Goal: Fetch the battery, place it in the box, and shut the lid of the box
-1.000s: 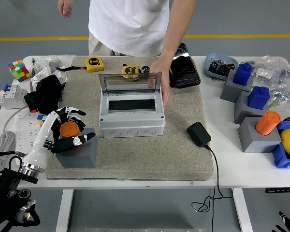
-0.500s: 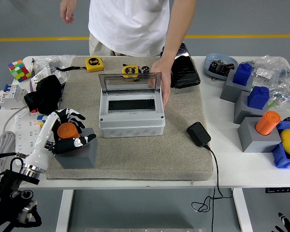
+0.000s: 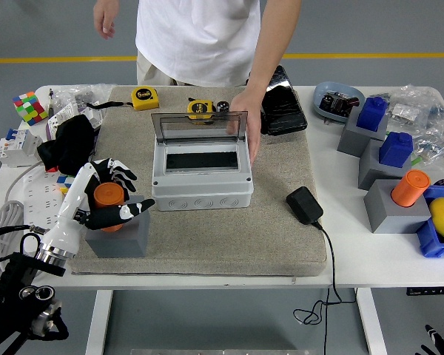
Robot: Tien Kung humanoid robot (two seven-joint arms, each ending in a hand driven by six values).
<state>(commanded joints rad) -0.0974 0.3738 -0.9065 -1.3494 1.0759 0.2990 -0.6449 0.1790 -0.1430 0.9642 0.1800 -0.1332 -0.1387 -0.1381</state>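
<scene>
1. White desk carried a beige mat; a person stood at the far side.
2. Grey box sat mid-mat, clear lid upright, the person's hand at its right edge.
3. Grey block was left of the box, orange battery being lifted out of it.
4. Left hand was curled around the battery, thumb in front, fingers behind; grip looked loose.
5. Right hand only showed as fingertips at the bottom corner; state unreadable.
6. Risk: a partial grip could let the battery slip on lift, or drag the block along.
</scene>
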